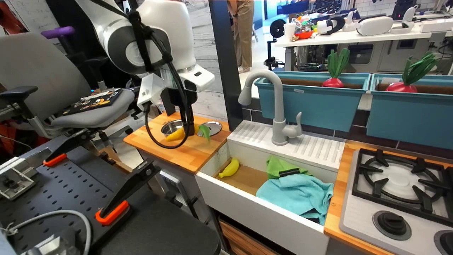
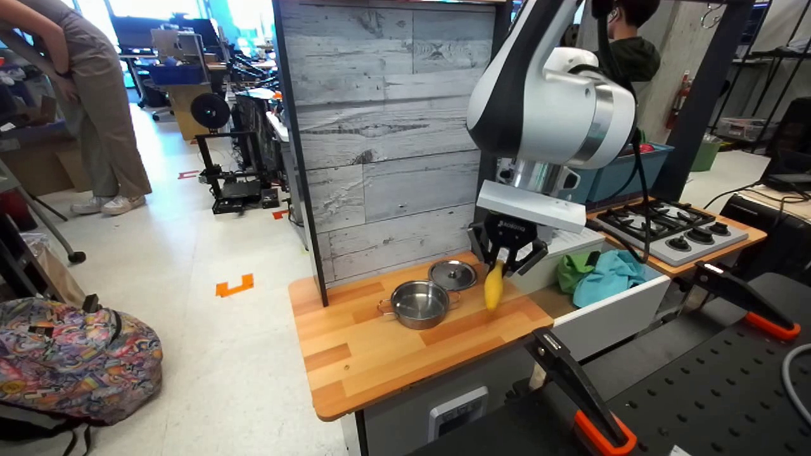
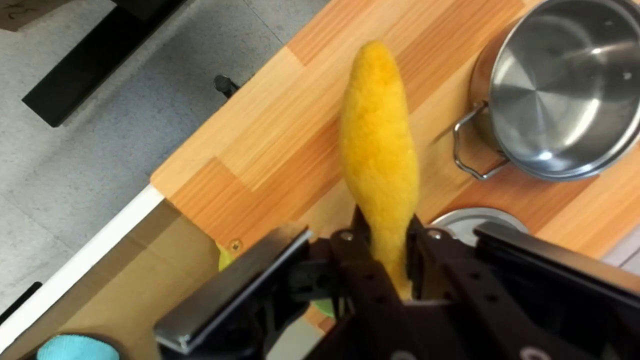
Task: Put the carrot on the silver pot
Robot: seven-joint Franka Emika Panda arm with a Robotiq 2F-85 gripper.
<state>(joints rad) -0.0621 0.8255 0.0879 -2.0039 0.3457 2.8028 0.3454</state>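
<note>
The carrot is an orange-yellow tapered toy; it shows in both exterior views (image 1: 176, 135) (image 2: 493, 290) and in the wrist view (image 3: 379, 135). My gripper (image 2: 499, 258) is shut on its leafy end, also in the wrist view (image 3: 387, 230). Its green leaves (image 1: 204, 131) stick out behind the fingers. The carrot hangs tilted downward in the air above the wooden counter (image 2: 355, 345). The silver pot (image 2: 419, 305) stands upright and open on the counter, beside the carrot and not under it. In the wrist view the pot (image 3: 545, 95) is at the upper right, and its visible inside is empty.
A flat grey disc with a knob (image 2: 452, 275) lies behind the pot near the wall panel (image 2: 393, 190). The sink (image 1: 262, 209) adjoins the counter and holds a yellow banana (image 1: 230, 168), a green cloth (image 1: 281, 165) and a blue cloth (image 1: 297, 193). A faucet (image 1: 278, 106) stands behind it.
</note>
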